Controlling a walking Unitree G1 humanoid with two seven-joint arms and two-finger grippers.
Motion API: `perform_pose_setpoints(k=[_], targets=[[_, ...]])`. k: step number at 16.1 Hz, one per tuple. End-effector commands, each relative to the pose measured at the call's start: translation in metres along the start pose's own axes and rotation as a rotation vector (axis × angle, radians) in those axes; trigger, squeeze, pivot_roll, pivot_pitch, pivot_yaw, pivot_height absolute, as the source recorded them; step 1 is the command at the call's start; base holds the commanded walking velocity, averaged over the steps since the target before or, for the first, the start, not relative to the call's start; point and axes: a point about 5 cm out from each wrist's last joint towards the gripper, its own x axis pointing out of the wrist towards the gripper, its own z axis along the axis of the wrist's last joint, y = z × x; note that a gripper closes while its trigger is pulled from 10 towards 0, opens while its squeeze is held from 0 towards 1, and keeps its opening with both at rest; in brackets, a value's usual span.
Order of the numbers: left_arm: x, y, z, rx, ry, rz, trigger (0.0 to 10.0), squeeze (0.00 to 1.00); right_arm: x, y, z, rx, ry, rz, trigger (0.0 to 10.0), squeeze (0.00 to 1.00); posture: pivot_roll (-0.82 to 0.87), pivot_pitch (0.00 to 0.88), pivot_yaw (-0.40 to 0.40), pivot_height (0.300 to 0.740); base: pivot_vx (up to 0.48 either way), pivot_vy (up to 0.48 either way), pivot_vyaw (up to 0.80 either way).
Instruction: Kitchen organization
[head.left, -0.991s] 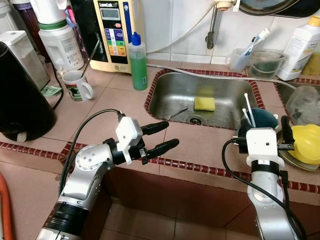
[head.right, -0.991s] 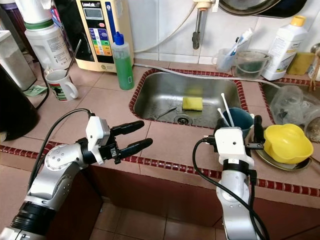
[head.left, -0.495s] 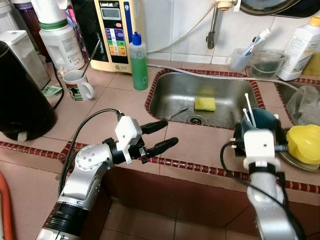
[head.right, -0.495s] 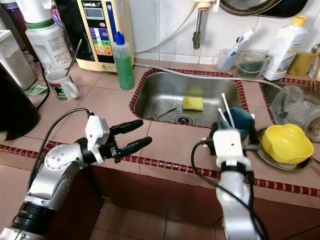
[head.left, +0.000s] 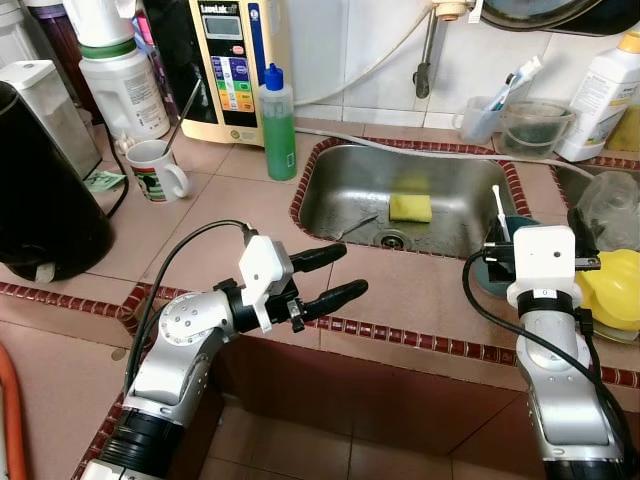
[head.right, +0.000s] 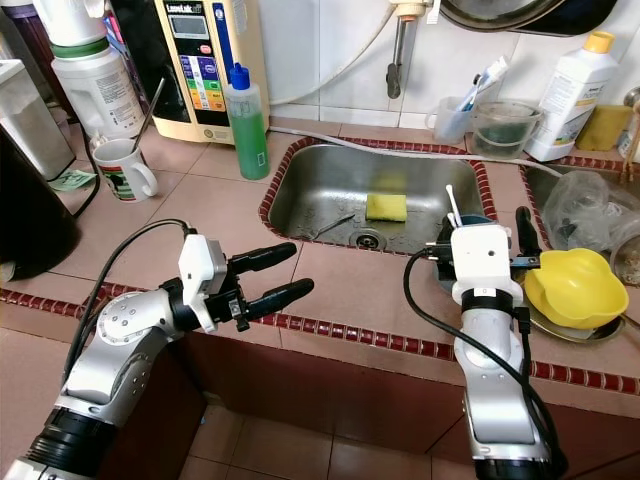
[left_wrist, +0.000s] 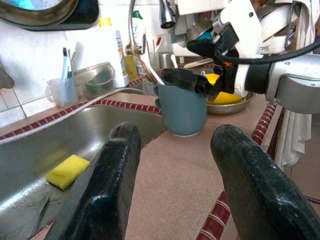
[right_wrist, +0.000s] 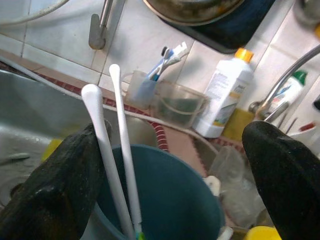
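Observation:
A blue cup (left_wrist: 182, 112) holding two white utensils (right_wrist: 100, 150) stands on the tiled counter (head.left: 420, 290), just right of the sink (head.left: 360, 190). My right gripper (right_wrist: 175, 150) is open and straddles the cup: one finger sits close beside its wall, while the other black finger (head.right: 522, 220) is a little way off on the yellow bowl's side. My left gripper (head.left: 345, 270) is open and holds nothing; it hovers over the counter's front edge, left of the cup.
A yellow bowl (head.right: 575, 285) on a metal plate sits right beside the cup. A yellow sponge (head.left: 408, 206) lies in the sink. A green bottle (head.left: 277, 125), mug (head.left: 152, 170), water purifier (head.left: 235, 60) and black appliance (head.left: 40, 200) stand at the left.
My right wrist has moved forward and to the right, so it now covers more of the blue cup. The left gripper has edged slightly right.

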Motion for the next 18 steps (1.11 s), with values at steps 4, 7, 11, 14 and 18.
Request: perform_pose_setpoints(k=[4, 7, 11, 14, 18], targets=[[0.000, -0.001, 0.004, 0.009, -0.007, 0.003, 10.0, 0.00, 0.010, 0.002, -0.005, 0.082, 0.053, 0.034, 10.0, 0.00, -0.12, 0.038, 0.043, 0.740, 0.000, 0.000, 0.00], [-0.002, -0.001, 0.004, 0.012, -0.004, 0.008, 10.0, 0.00, 0.013, 0.001, -0.005, 0.112, 0.064, 0.033, 0.0, 0.00, -0.12, 0.037, 0.042, 0.740, 0.000, 0.000, 0.00], [-0.002, -0.001, 0.005, 0.014, -0.004, 0.011, 10.0, 0.00, 0.013, 0.003, -0.004, 0.122, 0.060, 0.040, 0.0, 0.00, -0.12, 0.037, 0.042, 0.740, 0.000, 0.000, 0.00], [-0.001, -0.001, 0.005, 0.015, -0.007, 0.005, 10.0, 0.00, 0.012, 0.004, -0.004, 0.121, 0.056, 0.041, 0.0, 0.00, -0.12, 0.026, 0.044, 0.740, 0.000, 0.000, 0.00], [0.000, -0.001, 0.006, 0.016, -0.008, -0.003, 10.0, 0.00, 0.012, 0.000, -0.002, 0.102, 0.038, 0.027, 0.0, 0.00, -0.13, 0.024, 0.049, 0.740, 0.000, 0.000, 0.00]])
